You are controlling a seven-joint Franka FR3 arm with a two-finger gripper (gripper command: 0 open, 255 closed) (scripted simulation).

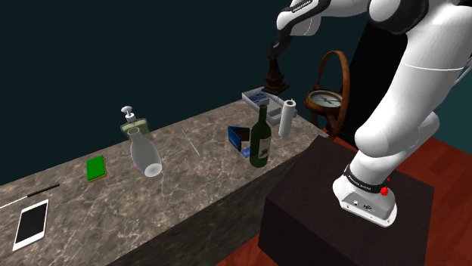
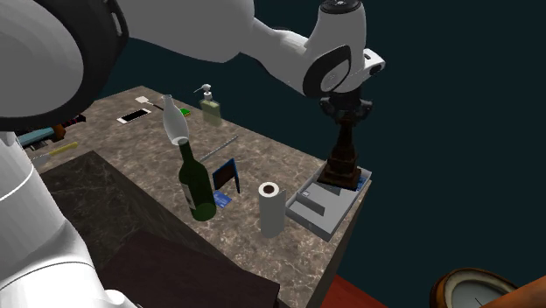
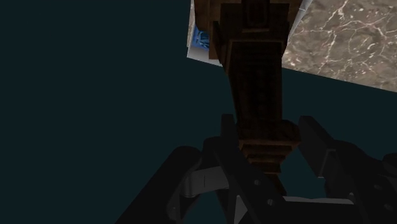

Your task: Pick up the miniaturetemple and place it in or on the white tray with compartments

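Hand [image 2: 346,107]: closed on the temple's top. In the wrist view the fingers [image 3: 229,143] press either side of the narrow upper tier. You hold it by the top, so the tall dark body hangs plumb under the hand and the wide base leads.

Temple [image 2: 343,153]: upright, base over the far part of the tray [image 2: 317,214], at the end corner of the surface [image 2: 262,157]. In the second exterior view the base looks to be in the tray or just above it; contact cannot be confirmed. Which compartment: cannot tell.

Tray: lies at the very corner of the surface, its edge close to the drop. That placement favours a straight-down set, with no sideways push.

Neighbours: white roll [image 2: 270,210] just beside the tray, green bottle [image 2: 198,188] further along. Both are apart from the temple and leave you room.

Judgement: carry looks done, placing step in hand. Next you need to settle the base flat, then open the hand.

Risk: the temple is tall and narrow. Released tilted, or perched on a divider, it could topple towards the corner.
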